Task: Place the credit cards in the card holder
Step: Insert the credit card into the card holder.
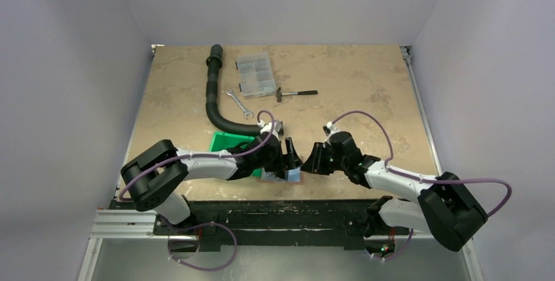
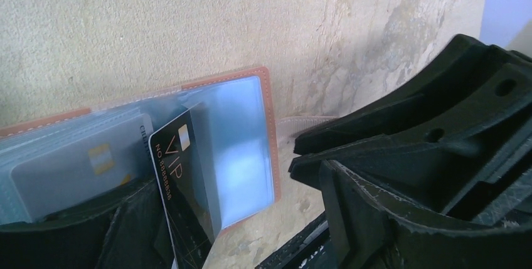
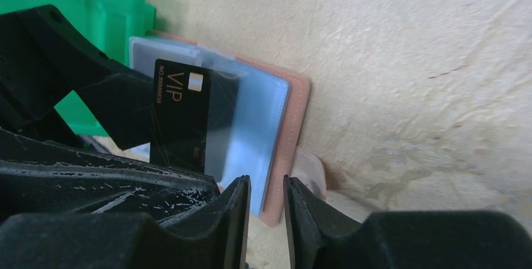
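Observation:
The card holder [image 1: 292, 176] lies open on the table, reddish-brown rim [image 2: 268, 125] around grey-blue clear pockets [image 3: 263, 125]. A black VIP credit card [image 2: 182, 181] [image 3: 179, 112] stands tilted with one edge under a pocket sheet. It leans against one finger [image 2: 94, 231] of my left gripper [image 1: 288, 162], whose jaws stand wide apart and open. A grey card [image 2: 81, 162] sits inside a pocket. My right gripper [image 3: 266, 187] [image 1: 313, 160] hovers just right of the holder's edge. Its fingers are a narrow gap apart, with nothing between them.
A green plastic bin [image 1: 226, 143] [image 3: 94, 5] sits right behind the holder. Farther back lie a black corrugated hose [image 1: 213, 97], a clear compartment box [image 1: 255, 74], a wrench [image 1: 239, 103] and a small hammer [image 1: 296, 92]. The table's near edge runs just below the holder.

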Available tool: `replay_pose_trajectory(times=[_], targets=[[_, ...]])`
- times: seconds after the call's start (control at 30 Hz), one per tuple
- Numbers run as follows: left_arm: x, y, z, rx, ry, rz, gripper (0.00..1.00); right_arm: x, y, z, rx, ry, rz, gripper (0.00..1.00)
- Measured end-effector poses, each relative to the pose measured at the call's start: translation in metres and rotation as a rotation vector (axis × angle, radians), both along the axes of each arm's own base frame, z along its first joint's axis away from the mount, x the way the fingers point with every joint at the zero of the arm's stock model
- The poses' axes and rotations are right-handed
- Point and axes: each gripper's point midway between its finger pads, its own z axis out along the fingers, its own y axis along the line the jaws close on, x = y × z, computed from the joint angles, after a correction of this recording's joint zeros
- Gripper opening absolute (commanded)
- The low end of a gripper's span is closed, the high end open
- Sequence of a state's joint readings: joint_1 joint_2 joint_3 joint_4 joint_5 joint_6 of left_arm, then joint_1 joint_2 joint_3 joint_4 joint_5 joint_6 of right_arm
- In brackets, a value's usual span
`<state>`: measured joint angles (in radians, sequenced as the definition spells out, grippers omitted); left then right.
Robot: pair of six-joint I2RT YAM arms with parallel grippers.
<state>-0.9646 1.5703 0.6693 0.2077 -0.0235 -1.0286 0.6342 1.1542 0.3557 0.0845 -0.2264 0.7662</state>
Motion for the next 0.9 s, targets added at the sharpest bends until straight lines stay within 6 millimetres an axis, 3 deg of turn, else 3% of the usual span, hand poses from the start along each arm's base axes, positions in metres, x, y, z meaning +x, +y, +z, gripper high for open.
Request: replay_pose_trajectory(times=[0.37,0.9], targets=[[-0.008,0.011,0.010,-0.044,-0.031,0.001,0.89,0.000,0.018,0.011,0.104,0.010,0.034,0.32],[-0.009,0.010,0.011,-0.078,-0.045,-0.009,0.89,0.018,-0.002,0.021,0.201,0.040,-0.065,0.36]])
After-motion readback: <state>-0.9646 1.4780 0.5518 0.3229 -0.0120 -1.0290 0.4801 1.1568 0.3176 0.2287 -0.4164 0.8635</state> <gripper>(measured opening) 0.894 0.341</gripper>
